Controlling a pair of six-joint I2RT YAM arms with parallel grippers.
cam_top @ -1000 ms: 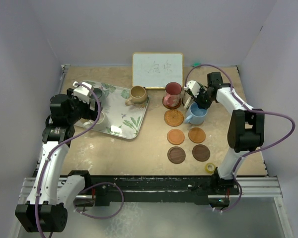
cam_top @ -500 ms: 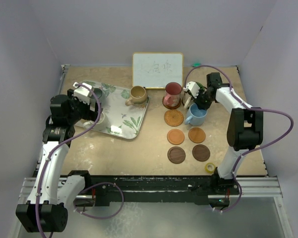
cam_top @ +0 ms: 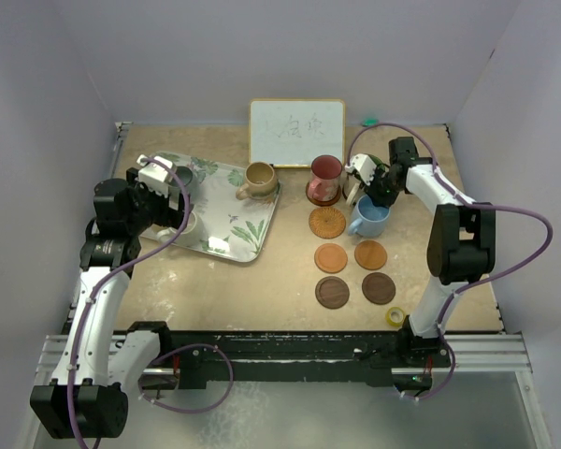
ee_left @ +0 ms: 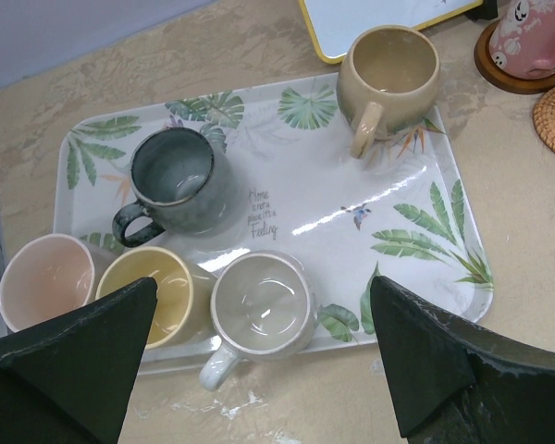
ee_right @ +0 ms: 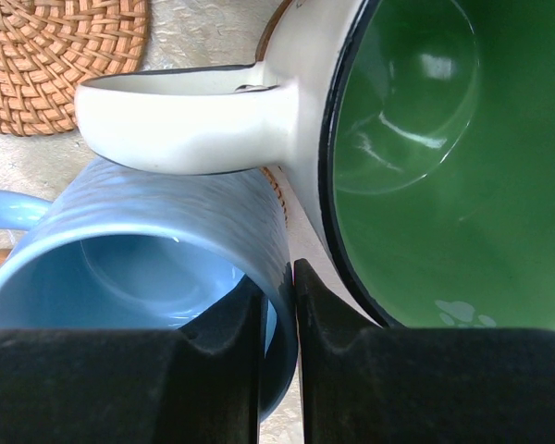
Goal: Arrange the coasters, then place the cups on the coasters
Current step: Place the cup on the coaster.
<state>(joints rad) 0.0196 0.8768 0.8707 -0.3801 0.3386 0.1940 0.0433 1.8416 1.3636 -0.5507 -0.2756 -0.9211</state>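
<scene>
The cup-placing step is judged to be in hand, the coasters being laid out to the right of the leaf-patterned tray. The blue mug is found well to the right of the tray, beyond the woven coaster. Its rim is pinched by the right gripper, one finger being set inside the cup and the other wedged between it and the white mug with the green inside. Whether a coaster lies under the blue mug cannot be told, as its base is hidden. The red mug is seated on a dark coaster just right of the tray's far corner. Two orange coasters and two dark brown coasters are left bare, right of the tray and nearer the arm bases. The left gripper is held spread wide above the tray, nothing being grasped, over the grey mug, pink mug, yellow mug, pale mug and tan mug. If the blue mug is judged settled, the right fingers are to be parted and drawn straight up, since the gap to the white mug is tight and either cup could be nudged. A tray mug is then to be taken by its rim.
</scene>
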